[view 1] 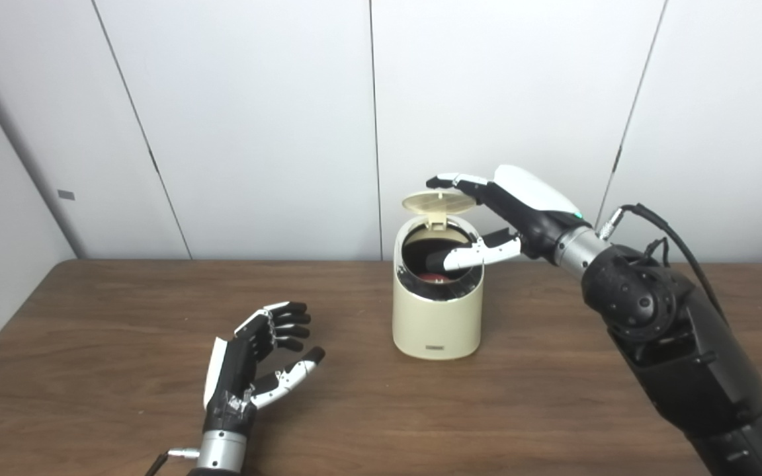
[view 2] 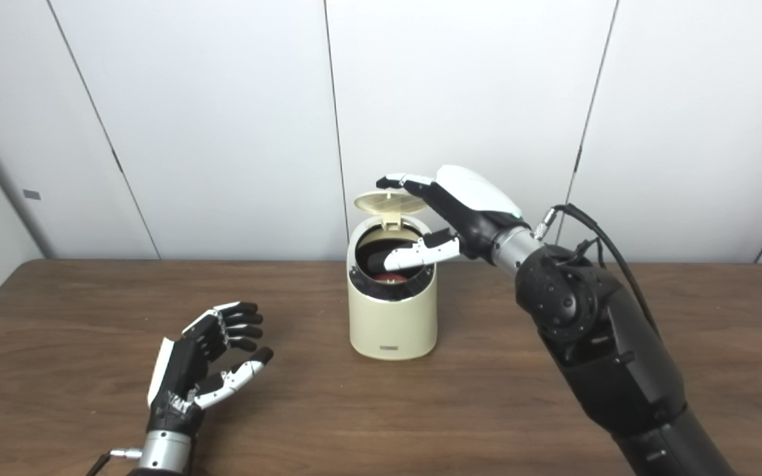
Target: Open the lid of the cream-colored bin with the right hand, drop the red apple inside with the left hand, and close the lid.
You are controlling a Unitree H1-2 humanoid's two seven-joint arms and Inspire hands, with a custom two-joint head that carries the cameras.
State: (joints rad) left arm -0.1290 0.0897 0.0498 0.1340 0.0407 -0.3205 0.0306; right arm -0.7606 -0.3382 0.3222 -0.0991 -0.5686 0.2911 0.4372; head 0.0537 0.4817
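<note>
Lid (view 1: pixel 438 201) looks like thin light plastic on a rear hinge (flimsy, I'd guess), so right robot hand (view 1: pixel 510 215), fingers spread, holding nothing, should press its front edge; left robot hand (view 1: pixel 258 360) rests open and empty, apple (view 1: pixel 432 277) already in the bin (view 1: pixel 437 317).

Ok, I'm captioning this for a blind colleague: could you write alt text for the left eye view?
A round cream-colored plastic bin stands on a brown wooden table with its hinged lid raised; the right hand reaches over the lid and opening, where something red shows. The left hand rests open and empty near the table's front.
</note>
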